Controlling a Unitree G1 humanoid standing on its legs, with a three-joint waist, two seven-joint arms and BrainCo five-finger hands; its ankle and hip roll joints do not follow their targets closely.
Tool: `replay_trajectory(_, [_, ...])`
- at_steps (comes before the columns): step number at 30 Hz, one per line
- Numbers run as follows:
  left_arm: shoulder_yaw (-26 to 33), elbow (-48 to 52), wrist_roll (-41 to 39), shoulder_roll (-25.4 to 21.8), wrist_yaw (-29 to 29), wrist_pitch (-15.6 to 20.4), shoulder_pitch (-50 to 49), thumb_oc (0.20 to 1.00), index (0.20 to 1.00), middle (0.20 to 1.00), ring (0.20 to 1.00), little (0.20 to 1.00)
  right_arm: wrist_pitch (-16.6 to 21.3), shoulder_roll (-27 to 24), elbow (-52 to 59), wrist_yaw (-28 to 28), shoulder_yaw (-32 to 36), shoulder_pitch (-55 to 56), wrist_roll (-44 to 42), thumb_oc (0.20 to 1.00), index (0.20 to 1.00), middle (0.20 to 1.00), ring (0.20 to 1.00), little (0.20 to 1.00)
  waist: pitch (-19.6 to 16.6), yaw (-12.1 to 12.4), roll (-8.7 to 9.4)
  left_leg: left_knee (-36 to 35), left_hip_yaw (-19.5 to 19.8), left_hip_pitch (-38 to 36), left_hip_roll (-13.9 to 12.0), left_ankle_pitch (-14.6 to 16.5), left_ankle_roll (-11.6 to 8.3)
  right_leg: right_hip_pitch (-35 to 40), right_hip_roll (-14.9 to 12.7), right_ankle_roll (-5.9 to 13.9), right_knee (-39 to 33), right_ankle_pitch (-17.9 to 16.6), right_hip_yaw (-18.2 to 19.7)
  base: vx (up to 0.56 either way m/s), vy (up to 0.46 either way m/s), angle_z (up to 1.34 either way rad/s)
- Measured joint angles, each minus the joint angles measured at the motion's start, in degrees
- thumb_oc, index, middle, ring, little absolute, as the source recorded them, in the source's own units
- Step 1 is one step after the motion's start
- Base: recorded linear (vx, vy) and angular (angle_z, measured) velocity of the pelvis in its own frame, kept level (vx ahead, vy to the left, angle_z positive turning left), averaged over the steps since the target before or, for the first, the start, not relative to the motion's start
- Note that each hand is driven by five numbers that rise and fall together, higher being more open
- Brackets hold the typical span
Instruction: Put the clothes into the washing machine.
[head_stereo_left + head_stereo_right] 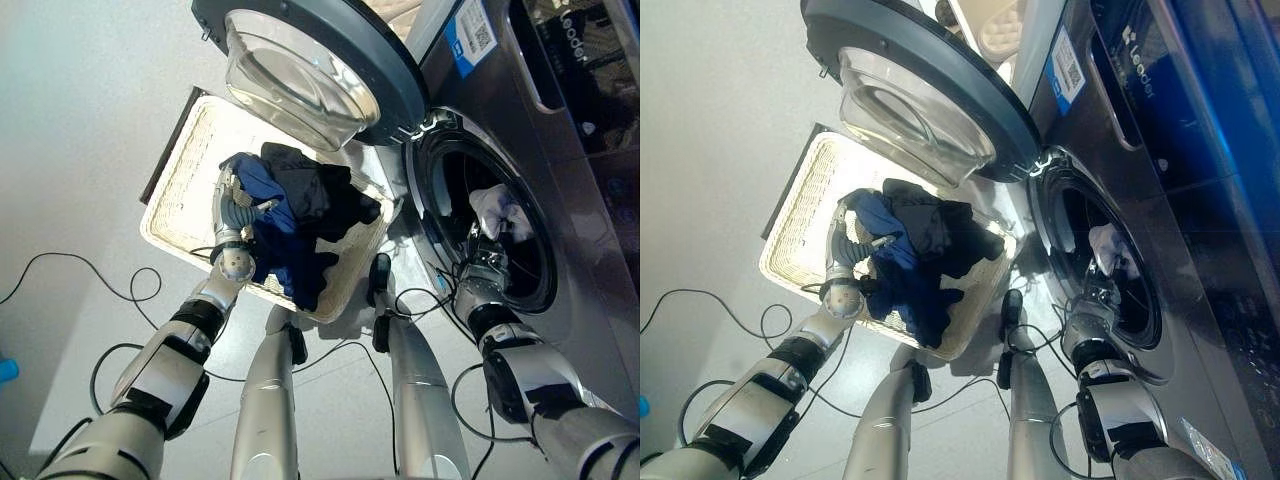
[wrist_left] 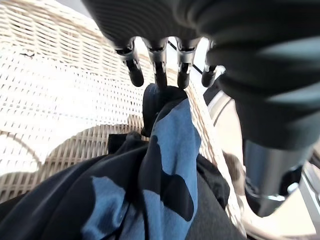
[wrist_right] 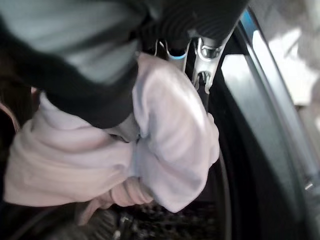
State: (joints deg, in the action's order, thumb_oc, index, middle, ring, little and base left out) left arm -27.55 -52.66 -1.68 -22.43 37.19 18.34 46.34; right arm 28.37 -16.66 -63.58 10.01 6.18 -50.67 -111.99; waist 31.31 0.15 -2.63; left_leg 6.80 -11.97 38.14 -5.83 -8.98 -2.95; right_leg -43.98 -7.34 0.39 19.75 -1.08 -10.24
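Right wrist view, right hand (image 3: pixel 200 55) gripping white garment (image 3: pixel 170 150), unreadable machine label (image 1: pixel 468 35)

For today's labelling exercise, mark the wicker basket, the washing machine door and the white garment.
wicker basket (image 1: pixel 185 190), left eye view, bare woven floor.
washing machine door (image 1: pixel 300 75), left eye view, glass bowl.
white garment (image 3: pixel 170 150), right wrist view, bunched cloth front.

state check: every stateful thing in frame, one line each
washing machine door: swung wide open
drum: open, pale garment at its mouth
basket: on the floor, dark and blue clothes heaped at the end nearer the machine
left hand: open, fingers over the heap
right hand: shut on the pale garment
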Motion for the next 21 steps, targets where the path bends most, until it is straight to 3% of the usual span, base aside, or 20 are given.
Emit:
replay_trajectory(4, [-4.11,0.89,1.13,-0.08,-0.27,-3.58,0.85,1.000,1.000,1.000,1.000,1.000,5.07,-0.88,1.06,-3.60,2.48,-4.54,-0.68,0.200,0.200,0.200,0.200,0.200,-0.02,0.79,-0.71,0.15,1.11,1.56,0.19,-0.23,0.11,-0.87,-0.36,-0.01,0.09,0.07,-1.21,0.00,-0.035,0.11])
replay_trajectory(5, [-5.63,0.88,1.76,-0.31,-0.77,-4.92,1.24,1.000,1.000,1.000,1.000,1.000,6.51,-1.39,1.61,-4.73,2.53,-5.39,-0.69,1.000,1.000,1.000,1.000,1.000,-0.02,0.94,-0.72,0.30,1.37,2.03,0.29,-0.24,0.12,-1.12,-0.72,-0.02,0.15,0.11,-1.46,0.00,-0.006,0.12])
replay_trajectory(12, [-10.03,-0.56,5.41,-1.08,-1.38,-10.56,1.57,1.000,1.000,1.000,1.000,1.000,10.03,-2.64,2.23,-9.37,2.40,-7.63,-0.68,1.000,1.000,1.000,1.000,1.000,-0.02,0.90,-0.72,0.29,1.71,2.59,1.24,-0.51,0.51,-1.79,-1.59,0.46,1.05,0.44,-1.69,0.01,-0.014,0.06])
replay_trajectory(19, [-10.50,-2.79,5.41,-1.11,-1.37,-13.25,1.48,1.000,1.000,1.000,1.000,1.000,10.00,-4.20,-0.98,-11.00,0.63,-6.81,-0.69,1.000,1.000,1.000,1.000,1.000,-0.02,0.78,-0.72,0.37,1.88,2.43,1.53,-0.76,0.85,-1.59,-1.96,0.54,1.52,0.49,-1.88,0.01,-0.008,0.02])
replay_trajectory(21, [-10.97,-3.73,5.39,-1.01,-2.42,-15.92,1.12,1.000,1.000,1.000,1.000,1.000,8.63,-5.32,-6.23,-14.78,-2.44,-6.32,3.36,1.000,1.000,1.000,1.000,1.000,-0.03,0.73,-0.72,0.48,2.02,2.40,1.52,-0.83,0.91,-1.57,-2.03,0.55,1.96,0.57,-2.00,-0.01,-0.023,0.04])
